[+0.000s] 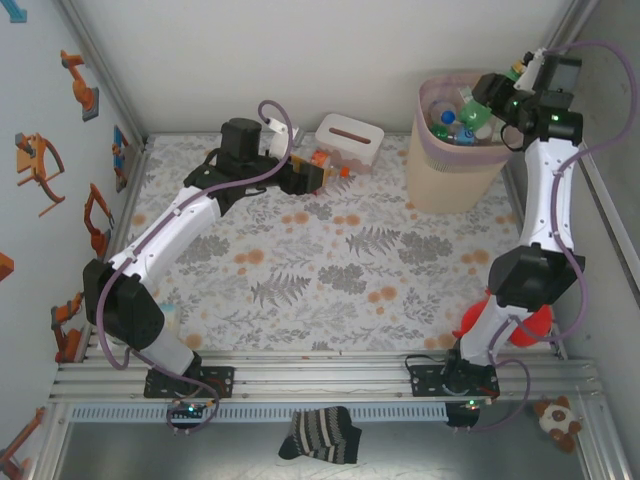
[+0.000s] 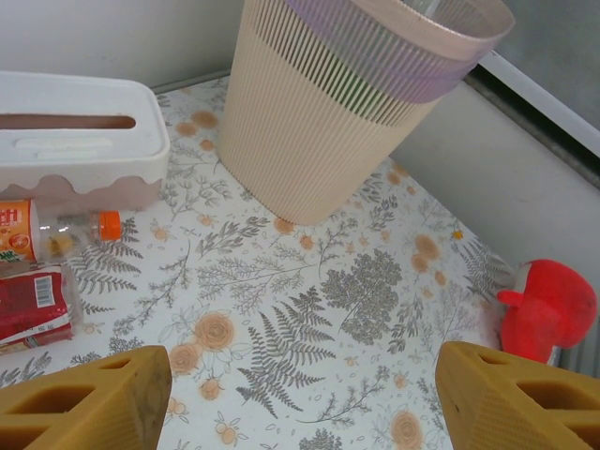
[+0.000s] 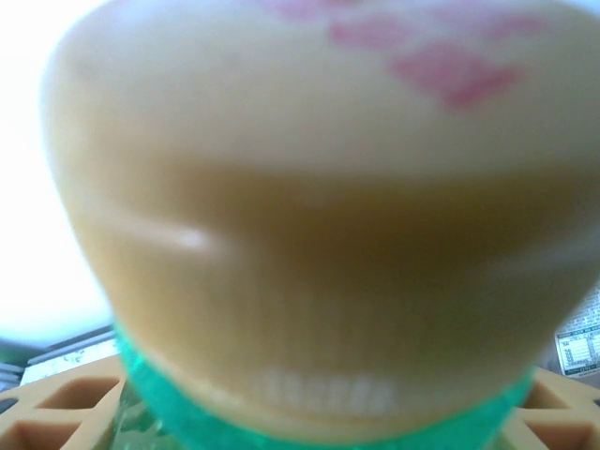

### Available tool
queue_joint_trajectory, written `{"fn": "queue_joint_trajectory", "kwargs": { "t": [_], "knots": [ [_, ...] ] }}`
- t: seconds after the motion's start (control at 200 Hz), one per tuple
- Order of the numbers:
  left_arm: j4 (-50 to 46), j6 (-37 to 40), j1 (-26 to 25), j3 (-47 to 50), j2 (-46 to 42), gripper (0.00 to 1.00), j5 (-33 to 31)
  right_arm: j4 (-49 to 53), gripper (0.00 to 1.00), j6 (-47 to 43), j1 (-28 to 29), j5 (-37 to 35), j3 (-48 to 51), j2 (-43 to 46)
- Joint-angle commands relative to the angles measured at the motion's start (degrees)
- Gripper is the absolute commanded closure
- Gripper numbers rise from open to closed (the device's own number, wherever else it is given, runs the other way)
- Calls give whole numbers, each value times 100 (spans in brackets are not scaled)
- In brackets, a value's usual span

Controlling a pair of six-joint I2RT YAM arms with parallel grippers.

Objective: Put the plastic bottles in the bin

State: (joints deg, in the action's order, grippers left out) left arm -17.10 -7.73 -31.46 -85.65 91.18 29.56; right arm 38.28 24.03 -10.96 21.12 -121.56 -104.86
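My right gripper (image 1: 500,92) hangs above the bin (image 1: 455,175), shut on a green bottle (image 1: 514,73). That bottle's cream cap (image 3: 309,187) sits blurred right in front of the right wrist camera, between the fingers (image 3: 75,412). The beige bin holds several bottles (image 1: 455,120). My left gripper (image 2: 305,394) is open over the patterned table, nothing between its yellow fingers (image 2: 84,398). Just right of it lie an orange-capped bottle (image 2: 56,230) and a red-labelled bottle (image 2: 33,305); from above the orange-capped one (image 1: 322,163) lies by the left gripper (image 1: 300,175).
A white tissue box (image 1: 350,140) stands at the back beside the two lying bottles. A red plush toy (image 2: 548,309) sits near the right arm's base. A striped sock (image 1: 320,435) lies off the table's front rail. The bin (image 2: 347,112) stands in the far right corner.
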Motion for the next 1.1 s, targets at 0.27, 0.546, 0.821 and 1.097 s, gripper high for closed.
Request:
{"fn": "queue_joint_trajectory", "kwargs": {
  "t": [0.27,0.546,0.821,1.097],
  "knots": [
    [155,-63,3,94,-163,26,-3,-1136,46,1079,31,742,1279,-78],
    [193,-89,5,82,-125,26,15,-530,21,621,5,139,1028,194],
    [181,-89,15,79,-107,26,6,439,17,-298,-11,-991,-45,48],
    [181,-89,13,85,-101,26,-21,729,20,-825,-10,-1529,-449,9]
  ]
}}
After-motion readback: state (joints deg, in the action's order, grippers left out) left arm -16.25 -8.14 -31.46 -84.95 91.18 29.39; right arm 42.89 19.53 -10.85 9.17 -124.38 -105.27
